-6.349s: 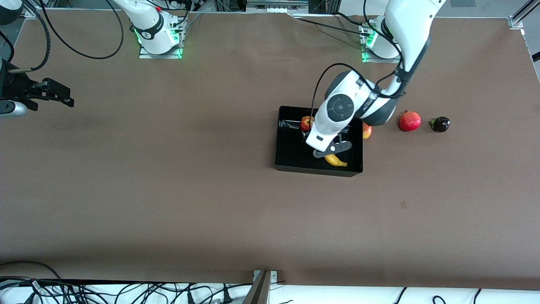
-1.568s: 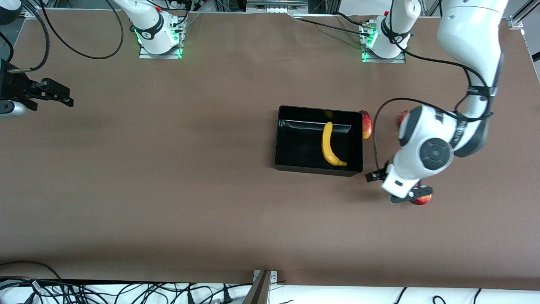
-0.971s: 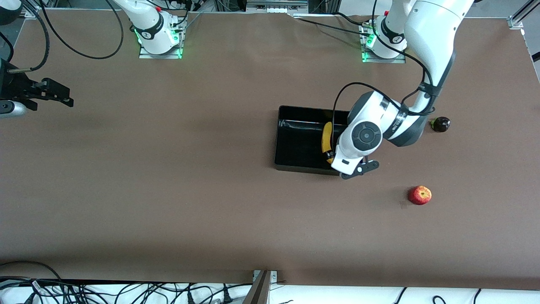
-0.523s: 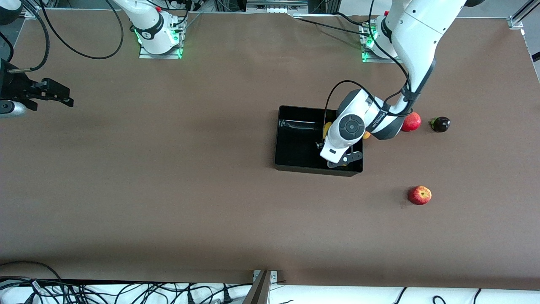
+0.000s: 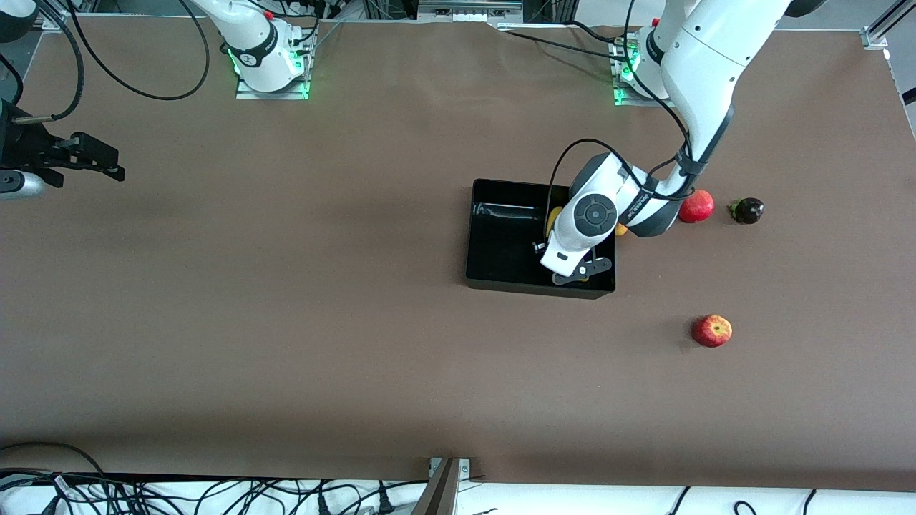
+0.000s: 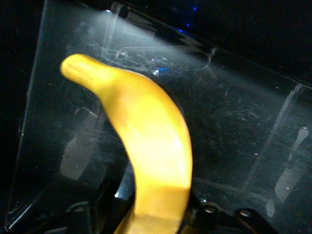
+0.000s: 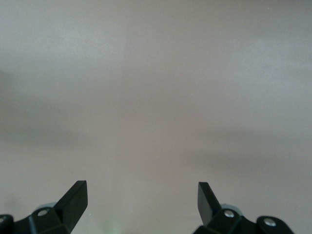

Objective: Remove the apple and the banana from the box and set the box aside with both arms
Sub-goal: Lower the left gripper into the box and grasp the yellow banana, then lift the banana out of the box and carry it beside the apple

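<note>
The black box point(image 5: 501, 282) stands mid-table toward the left arm's end. In it lies the yellow banana point(image 5: 552, 217), mostly hidden under the left arm. My left gripper point(image 5: 572, 275) is down inside the box. In the left wrist view the banana point(image 6: 146, 131) runs between my left gripper's point(image 6: 157, 210) fingers, which are closing on it just over the glossy box floor point(image 6: 243, 122). The red apple point(image 5: 712, 330) sits on the table, nearer the front camera than the box. My right gripper point(image 5: 114, 163) waits open over the right arm's end of the table, with nothing in it point(image 7: 141, 195).
A red pomegranate point(image 5: 698, 206) and a dark purple fruit point(image 5: 748, 210) lie beside the box toward the left arm's end. A sliver of an orange-red fruit point(image 5: 621, 229) shows against the box wall, under the left arm. Cables run along the table's front edge.
The left gripper has moved from the box's near corner to over the banana, sunk lower into the box and begun to close on the banana. The apple has gone from the box to the table; the right arm has stayed put.
</note>
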